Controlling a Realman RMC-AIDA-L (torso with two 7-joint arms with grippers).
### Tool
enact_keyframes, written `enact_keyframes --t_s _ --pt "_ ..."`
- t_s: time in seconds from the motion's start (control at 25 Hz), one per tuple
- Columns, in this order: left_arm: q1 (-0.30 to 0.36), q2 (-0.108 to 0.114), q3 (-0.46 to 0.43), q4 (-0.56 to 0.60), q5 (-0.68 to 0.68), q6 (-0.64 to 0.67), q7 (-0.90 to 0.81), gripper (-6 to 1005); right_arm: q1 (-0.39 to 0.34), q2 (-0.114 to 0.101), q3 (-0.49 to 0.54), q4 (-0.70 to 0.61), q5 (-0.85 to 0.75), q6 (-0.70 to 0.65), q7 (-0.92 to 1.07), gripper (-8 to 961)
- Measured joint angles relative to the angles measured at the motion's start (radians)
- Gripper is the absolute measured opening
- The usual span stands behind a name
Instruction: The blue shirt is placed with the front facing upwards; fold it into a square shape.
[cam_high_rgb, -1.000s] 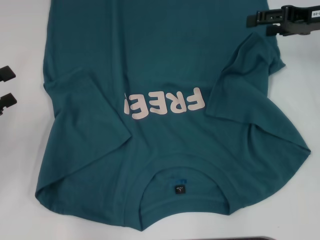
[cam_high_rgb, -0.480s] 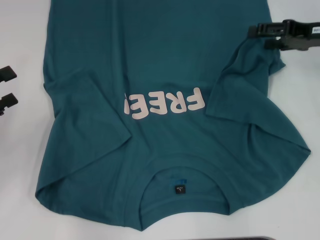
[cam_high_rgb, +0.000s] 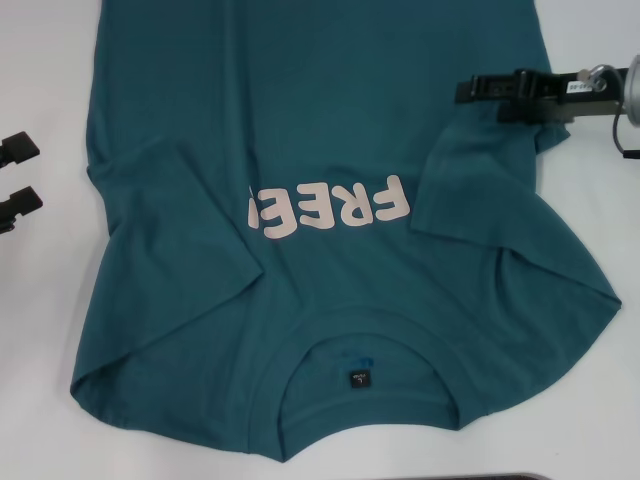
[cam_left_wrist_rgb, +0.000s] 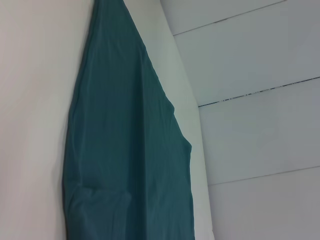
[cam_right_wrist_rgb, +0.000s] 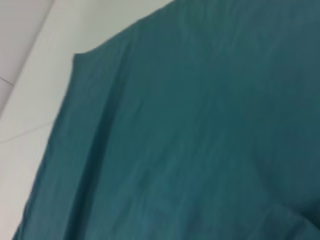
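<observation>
Blue-green cloth covers most of the white table (cam_high_rgb: 40, 60): the blue shirt (cam_high_rgb: 330, 130) lies flat with its front up, its collar (cam_high_rgb: 365, 345) at the near edge and the pale letters "FREE" (cam_high_rgb: 330, 208) across the chest. Both short sleeves look already turned in over the body. The right gripper (cam_high_rgb: 480, 98) hangs low above the folded right sleeve (cam_high_rgb: 480, 180), with its two black fingers a little way apart and nothing between them. The left gripper (cam_high_rgb: 18, 175) waits off the shirt on the left side, fingers apart and holding nothing too. I think the side folds are under way. Next, the right gripper needs to drop down and pinch the cloth edge, so that side can be folded over neatly.
</observation>
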Motion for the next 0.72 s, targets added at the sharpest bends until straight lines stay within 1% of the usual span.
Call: enact_keyframes --t_s 0.12,0.28,0.32,0.36,0.44,0.6,0.64,0.72 --pt "0.000 0.001 0.000 0.000 0.000 0.000 0.000 933 0.003 0.000 -0.011 -0.019 0.008 -0.027 0.003 924" --pt "0.000 0.002 0.000 0.000 0.000 0.000 0.000 932 -0.013 -0.008 -0.001 -0.112 0.083 -0.154 -0.031 917" --pt "0.000 0.003 0.000 0.000 0.000 0.001 0.000 932 -0.033 -0.011 0.000 -0.154 0.143 -0.216 -0.077 915" --pt "0.001 0.003 0.000 0.000 0.000 0.002 0.000 932 -0.033 -0.011 0.000 -0.154 0.143 -0.216 -0.077 913" --pt "0.002 0.006 0.000 0.000 0.000 0.006 0.007 932 -0.063 -0.013 0.013 -0.180 0.229 -0.289 -0.173 910" --pt "0.005 0.011 0.003 -0.001 0.000 0.033 0.074 932 -0.131 -0.012 0.060 -0.169 0.398 -0.400 -0.337 903" --pt "0.007 0.011 0.003 -0.001 0.000 0.044 0.101 932 -0.147 -0.013 0.066 -0.164 0.424 -0.421 -0.352 901" --pt "0.013 0.011 0.002 -0.001 0.000 0.066 0.148 932 -0.172 -0.023 0.064 -0.158 0.429 -0.458 -0.354 897"
